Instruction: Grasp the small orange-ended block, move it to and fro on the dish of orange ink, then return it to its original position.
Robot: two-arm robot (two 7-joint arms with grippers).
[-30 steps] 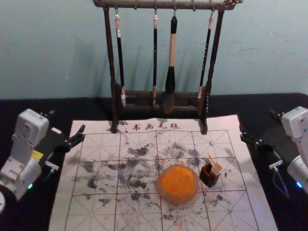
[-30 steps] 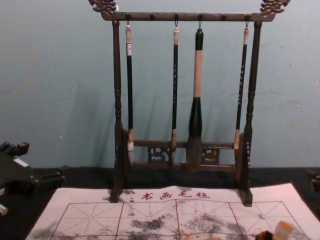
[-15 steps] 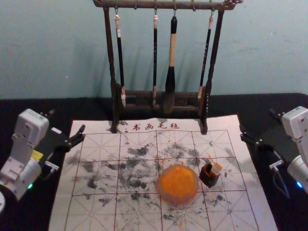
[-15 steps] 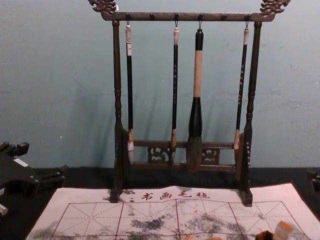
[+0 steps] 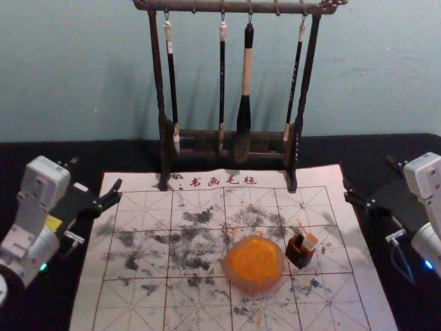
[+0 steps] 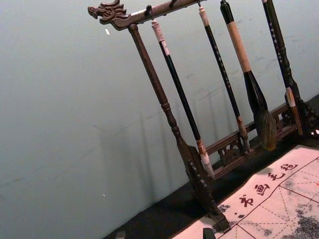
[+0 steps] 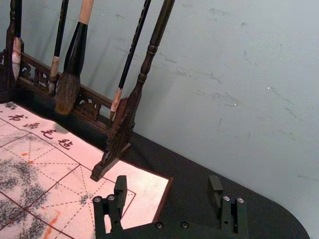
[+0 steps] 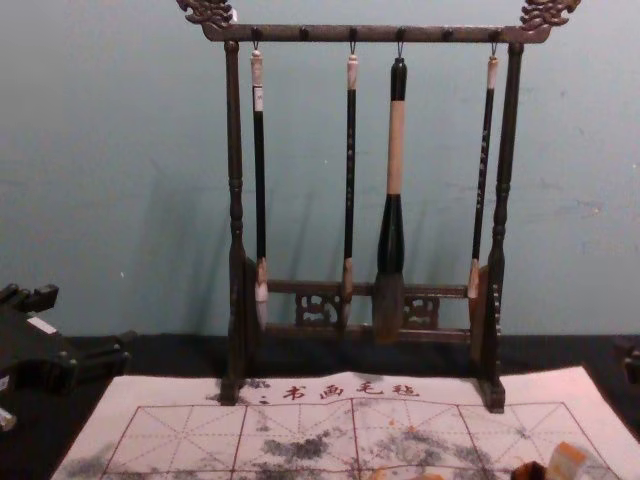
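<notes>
We find nothing shifted: left gripper (image 5: pixel 98 172) and right gripper (image 5: pixel 367 172) spread wide at either side, block (image 5: pixel 311 241) tilted at the pot (image 5: pixel 299 256) beside the dish (image 5: pixel 254 265), our grasp yet to come.

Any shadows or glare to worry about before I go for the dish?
Head view: soft shadows on the wall left of the rack, no glare hiding the dish; chest view: similar faint wall shadow; left wrist view: thin shadow streaks behind the brushes; right wrist view: mat bright against dark table.
</notes>
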